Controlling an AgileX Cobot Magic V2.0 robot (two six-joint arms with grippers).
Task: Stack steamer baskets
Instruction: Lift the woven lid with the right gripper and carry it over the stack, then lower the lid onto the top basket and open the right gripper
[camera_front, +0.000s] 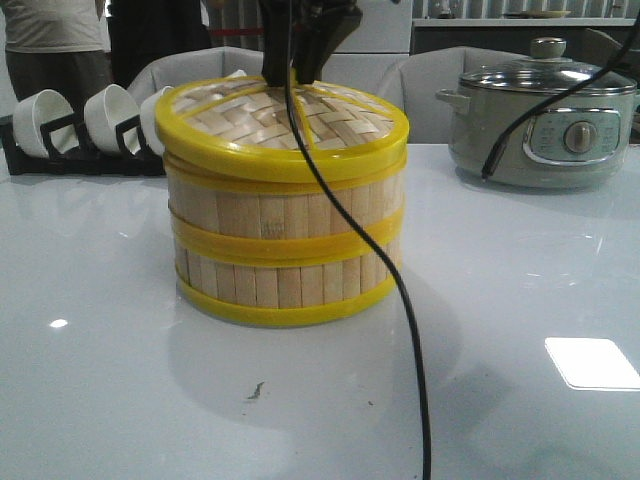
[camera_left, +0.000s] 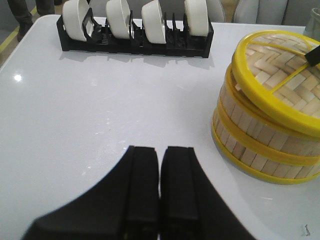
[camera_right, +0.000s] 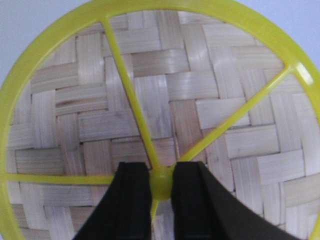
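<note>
Two steamer baskets stand stacked in the middle of the white table, the upper basket (camera_front: 285, 212) squarely on the lower basket (camera_front: 285, 285). They also show in the left wrist view as the stack (camera_left: 260, 145). A woven lid (camera_front: 240, 120) with a yellow rim lies on top and looks slightly tilted in the left wrist view. My right gripper (camera_right: 161, 172) comes down from above and is shut on the lid's small yellow knob (camera_right: 161, 181). My left gripper (camera_left: 160, 150) hovers over bare table to the left of the stack, shut with nothing in it.
A black rack of white bowls (camera_front: 70, 125) stands at the back left. A grey-green electric pot (camera_front: 545, 130) sits at the back right. A black cable (camera_front: 400, 300) hangs down in front of the stack. Chairs stand behind the table.
</note>
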